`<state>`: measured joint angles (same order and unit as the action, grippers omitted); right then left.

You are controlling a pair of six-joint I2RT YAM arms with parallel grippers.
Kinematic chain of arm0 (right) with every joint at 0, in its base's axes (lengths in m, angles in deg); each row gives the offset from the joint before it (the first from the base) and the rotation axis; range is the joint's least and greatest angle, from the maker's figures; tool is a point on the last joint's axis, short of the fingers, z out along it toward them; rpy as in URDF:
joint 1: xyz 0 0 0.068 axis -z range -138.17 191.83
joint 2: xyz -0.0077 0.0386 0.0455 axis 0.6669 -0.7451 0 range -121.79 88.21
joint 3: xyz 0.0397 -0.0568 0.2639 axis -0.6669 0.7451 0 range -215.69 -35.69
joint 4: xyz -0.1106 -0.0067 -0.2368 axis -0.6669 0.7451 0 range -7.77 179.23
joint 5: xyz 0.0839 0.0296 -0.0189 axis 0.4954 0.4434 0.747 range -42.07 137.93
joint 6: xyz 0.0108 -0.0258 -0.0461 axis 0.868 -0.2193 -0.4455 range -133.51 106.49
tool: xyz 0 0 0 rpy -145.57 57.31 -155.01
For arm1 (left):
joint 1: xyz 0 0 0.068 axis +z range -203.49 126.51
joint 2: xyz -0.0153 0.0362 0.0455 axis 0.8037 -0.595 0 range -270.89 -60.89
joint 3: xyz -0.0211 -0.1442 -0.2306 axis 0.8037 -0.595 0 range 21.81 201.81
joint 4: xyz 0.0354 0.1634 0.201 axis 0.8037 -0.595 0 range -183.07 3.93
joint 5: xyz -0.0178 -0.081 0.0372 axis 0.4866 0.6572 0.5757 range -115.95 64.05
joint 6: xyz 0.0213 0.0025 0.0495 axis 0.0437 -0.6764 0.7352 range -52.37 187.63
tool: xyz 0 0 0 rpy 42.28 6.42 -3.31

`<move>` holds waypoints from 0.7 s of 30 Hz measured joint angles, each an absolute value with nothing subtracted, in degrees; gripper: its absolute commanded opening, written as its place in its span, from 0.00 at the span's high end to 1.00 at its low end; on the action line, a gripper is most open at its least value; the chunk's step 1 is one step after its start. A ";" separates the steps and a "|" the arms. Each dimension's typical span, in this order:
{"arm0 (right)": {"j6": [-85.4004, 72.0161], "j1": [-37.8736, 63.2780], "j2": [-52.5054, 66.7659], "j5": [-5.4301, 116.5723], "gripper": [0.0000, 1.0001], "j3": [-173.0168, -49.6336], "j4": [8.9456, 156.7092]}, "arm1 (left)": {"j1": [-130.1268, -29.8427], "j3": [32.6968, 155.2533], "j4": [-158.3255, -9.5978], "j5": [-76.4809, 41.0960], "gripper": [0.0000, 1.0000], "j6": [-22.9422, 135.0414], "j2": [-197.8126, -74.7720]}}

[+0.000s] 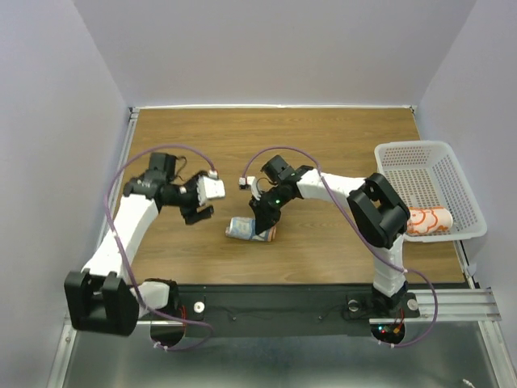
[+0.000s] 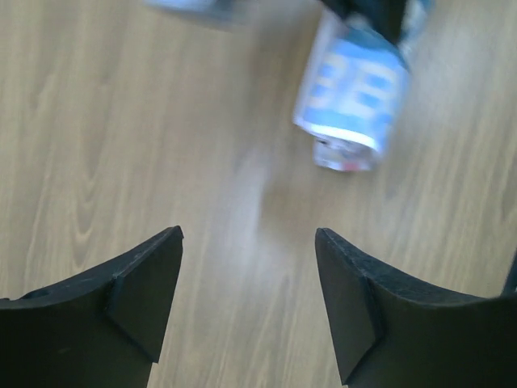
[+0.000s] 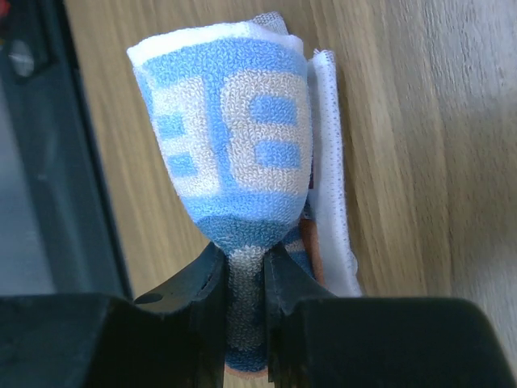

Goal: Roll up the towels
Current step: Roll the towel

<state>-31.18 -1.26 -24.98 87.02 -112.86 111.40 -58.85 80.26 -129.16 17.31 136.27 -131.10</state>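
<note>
Pinching blue-lettered rolled towel [image 3: 230,137] in near-closed jaws, R gripper [image 3: 245,259] prob. stops the roll unwinding. L gripper [image 2: 249,236] spread wide, empty, w/ that towel just ahead. 2nd towel [image 1: 428,220] lies rolled in basket [image 1: 420,153], well off beyond R gripper.

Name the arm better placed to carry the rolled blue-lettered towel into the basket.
Right. The right hand is clamped on the rolled towel, and the basket sits on that side of the table. The left hand hangs open, apart from the towel.
</note>
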 measured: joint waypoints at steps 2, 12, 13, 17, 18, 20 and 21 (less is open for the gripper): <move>-30.52 0.55 -27.60 91.28 0.99 -114.78 113.30 | -63.42 74.95 -128.76 13.55 0.19 138.28 -125.92; -29.76 3.94 -33.65 101.77 0.99 -118.96 119.38 | -85.41 58.56 -118.34 1.90 0.16 138.26 -112.74; -29.78 3.94 -33.89 102.08 0.99 -119.13 119.73 | -87.16 57.71 -116.24 0.85 0.15 137.82 -114.08; -30.19 3.92 -34.59 103.15 0.99 -119.65 121.48 | -90.74 56.53 -109.73 -2.01 0.15 136.58 -118.34; -30.33 3.94 -34.83 103.46 0.99 -119.85 121.96 | -91.51 56.37 -108.00 -2.64 0.15 136.34 -119.58; -30.68 3.94 -35.25 104.00 0.99 -120.24 122.81 | -92.64 56.33 -105.29 -3.60 0.15 135.86 -121.70; -30.76 3.94 -35.38 104.14 0.99 -120.35 122.98 | -93.23 56.33 -103.93 -4.06 0.15 135.68 -122.97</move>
